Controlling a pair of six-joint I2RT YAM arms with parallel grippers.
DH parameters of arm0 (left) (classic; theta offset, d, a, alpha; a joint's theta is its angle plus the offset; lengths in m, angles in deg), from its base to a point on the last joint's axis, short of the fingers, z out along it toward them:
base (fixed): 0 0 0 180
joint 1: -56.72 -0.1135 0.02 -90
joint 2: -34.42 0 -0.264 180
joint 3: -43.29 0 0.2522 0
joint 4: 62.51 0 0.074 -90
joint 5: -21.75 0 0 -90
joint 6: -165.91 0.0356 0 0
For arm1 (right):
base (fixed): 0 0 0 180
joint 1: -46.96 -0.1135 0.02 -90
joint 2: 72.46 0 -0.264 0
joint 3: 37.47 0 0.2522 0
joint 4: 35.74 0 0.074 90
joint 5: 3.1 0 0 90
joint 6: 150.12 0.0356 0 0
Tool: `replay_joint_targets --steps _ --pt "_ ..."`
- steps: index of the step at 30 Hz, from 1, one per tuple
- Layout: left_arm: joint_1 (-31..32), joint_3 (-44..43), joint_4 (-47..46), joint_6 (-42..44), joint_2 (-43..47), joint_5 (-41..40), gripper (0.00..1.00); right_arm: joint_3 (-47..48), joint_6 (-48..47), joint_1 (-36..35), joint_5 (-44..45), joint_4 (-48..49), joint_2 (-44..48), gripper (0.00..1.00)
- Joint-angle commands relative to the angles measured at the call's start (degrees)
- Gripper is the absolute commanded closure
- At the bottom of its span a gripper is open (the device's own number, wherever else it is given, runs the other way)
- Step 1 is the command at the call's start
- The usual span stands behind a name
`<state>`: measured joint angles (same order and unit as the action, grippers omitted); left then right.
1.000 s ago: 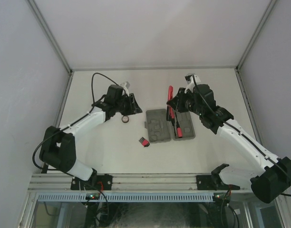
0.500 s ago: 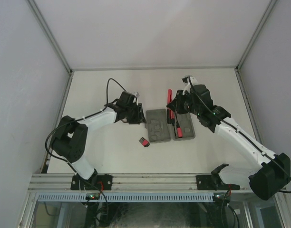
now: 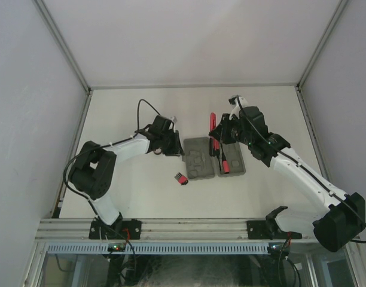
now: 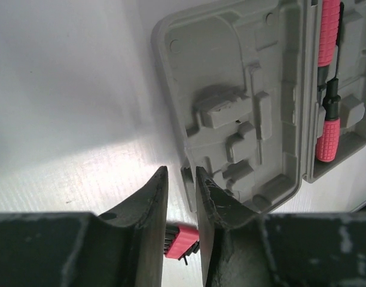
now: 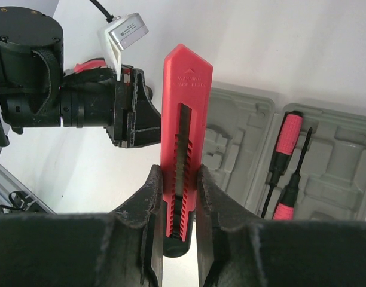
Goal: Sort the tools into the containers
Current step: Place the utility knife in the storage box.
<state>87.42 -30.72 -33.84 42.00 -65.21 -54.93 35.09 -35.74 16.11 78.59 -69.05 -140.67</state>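
Observation:
The grey case (image 3: 198, 160) lies open at the middle of the table. Its right half holds two red-handled screwdrivers (image 3: 225, 160), also seen in the right wrist view (image 5: 286, 141). My right gripper (image 3: 216, 133) hovers over the case's far edge, shut on a long red-and-black utility knife (image 5: 186, 119). My left gripper (image 3: 171, 146) sits low at the case's left edge (image 4: 171, 89). Its jaws stand a narrow gap apart with nothing between them, tips by the case latch (image 4: 188, 177). The red-black hex key set (image 3: 180, 177) lies on the table in front of the case. The black ring is hidden.
White enclosure walls with metal posts ring the table. The left half of the case (image 4: 243, 107) shows only bare moulded recesses. The left arm's black wrist (image 5: 81, 101) is close to the held knife.
My left arm swung right, from over the small black ring to the case's left edge, and its jaws narrowed. My right gripper shifted slightly left with the knife.

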Motion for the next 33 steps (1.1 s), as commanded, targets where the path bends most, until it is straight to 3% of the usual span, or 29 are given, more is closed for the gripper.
replay_joint_targets --steps 1,7,23,33 --pt "0.2 -3.0 -3.6 -0.7 -0.3 2.1 0.72 2.8 -0.5 -0.3 -1.1 1.9 0.5 1.00" --pt "0.2 -2.8 -4.4 -1.4 -1.5 2.9 0.75 2.7 -0.6 -0.3 -1.2 1.6 0.4 1.00" --pt "0.2 2.6 -9.6 -6.0 0.5 4.2 1.00 2.8 -0.7 -0.3 3.8 -0.1 -1.9 1.00" --pt "2.8 5.5 -12.2 -13.3 2.2 1.9 1.00 4.0 -1.6 0.2 6.0 -4.5 -5.8 1.00"
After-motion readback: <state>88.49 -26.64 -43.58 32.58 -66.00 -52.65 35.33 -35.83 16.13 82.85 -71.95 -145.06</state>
